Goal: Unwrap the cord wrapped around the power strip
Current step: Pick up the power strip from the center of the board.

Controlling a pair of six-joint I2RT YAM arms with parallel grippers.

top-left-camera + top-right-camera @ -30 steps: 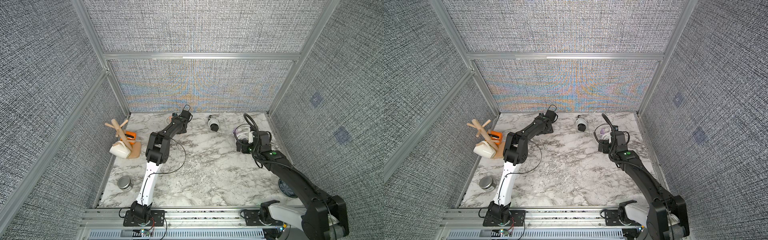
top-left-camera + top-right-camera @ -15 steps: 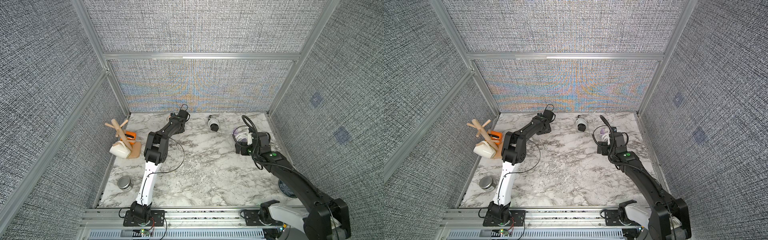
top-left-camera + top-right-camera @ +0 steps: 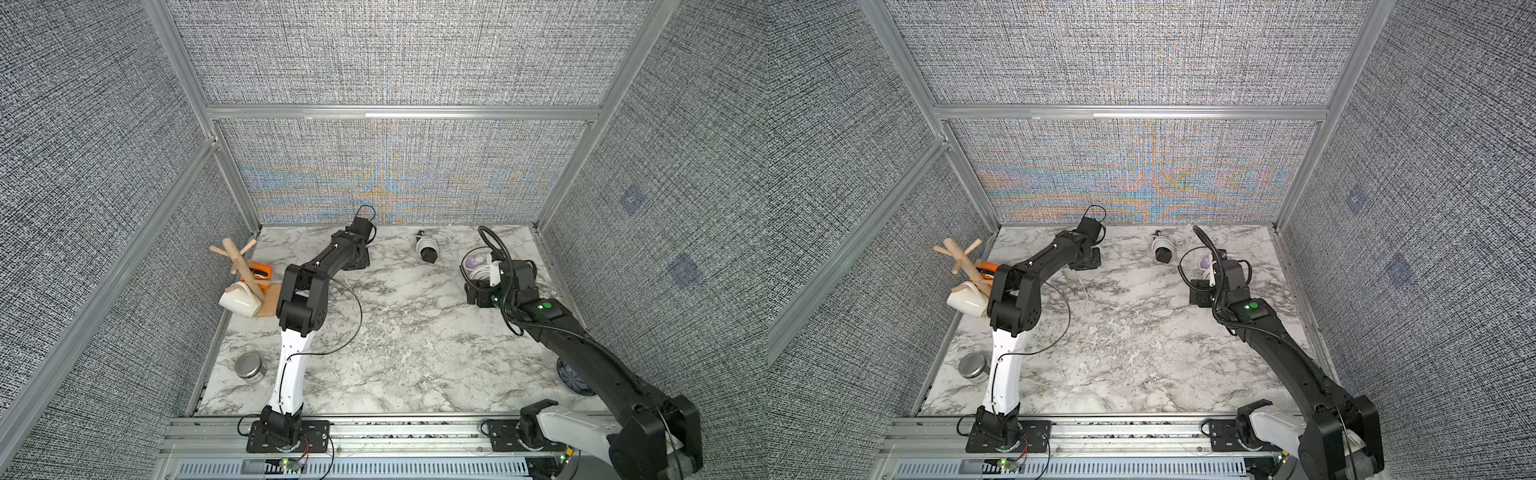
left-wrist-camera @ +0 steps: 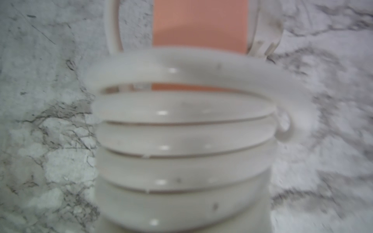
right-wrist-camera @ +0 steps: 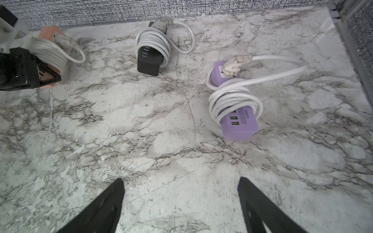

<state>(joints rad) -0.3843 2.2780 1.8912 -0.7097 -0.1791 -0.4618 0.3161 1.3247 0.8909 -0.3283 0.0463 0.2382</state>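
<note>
Robot test cell in a lab

Grey woven panels (image 3: 374,62) in an aluminium frame (image 3: 399,112) wall off three sides of a marble-patterned tabletop (image 3: 415,332). The left arm (image 3: 291,374) and right arm (image 3: 582,349) are bolted to a metal rail (image 3: 415,430) at the open front (cables loose). Stray props, a tin (image 3: 249,365) and a wooden mug tree (image 3: 237,259), sit at one side.

Both arms (image 3: 316,266) are black with white base links (image 3: 291,365) and thin black cables (image 3: 360,313).
</note>
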